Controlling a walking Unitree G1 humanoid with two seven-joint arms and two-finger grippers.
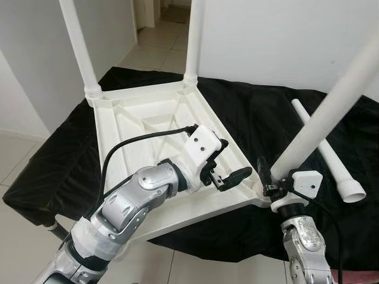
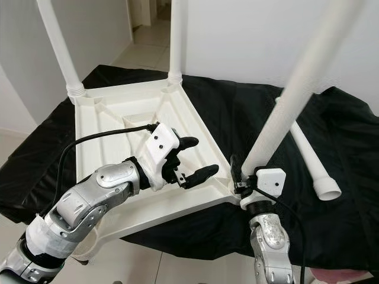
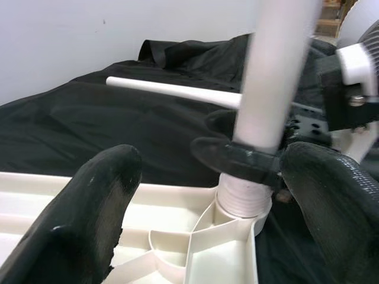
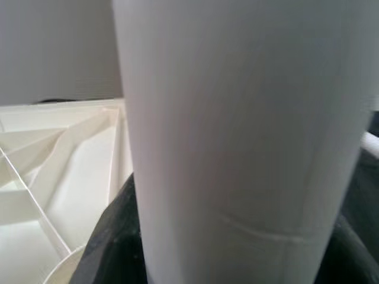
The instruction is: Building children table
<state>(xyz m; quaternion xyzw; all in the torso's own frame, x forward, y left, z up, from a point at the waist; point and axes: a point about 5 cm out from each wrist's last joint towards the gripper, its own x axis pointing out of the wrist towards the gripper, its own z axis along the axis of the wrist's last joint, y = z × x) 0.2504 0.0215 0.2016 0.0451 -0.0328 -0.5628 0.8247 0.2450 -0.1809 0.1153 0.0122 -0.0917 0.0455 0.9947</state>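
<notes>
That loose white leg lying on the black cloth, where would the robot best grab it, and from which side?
Probably mid-shaft, from above. The loose leg lies flat on the black cloth, a plain round tube with room on both sides, so fingers could straddle it. Its flared end looks too wide to grip. The right gripper is shut on the third leg; the left gripper is open.

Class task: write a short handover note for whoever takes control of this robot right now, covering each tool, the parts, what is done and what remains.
Right tool: shut on the third leg, low near its corner socket.
Left tool: open, empty, above the upturned tabletop.
Done: two far legs stand in their sockets; the third stands in its near corner, tilted.
Left: seat the third leg, then fit the spare leg lying on the black cloth.
</notes>
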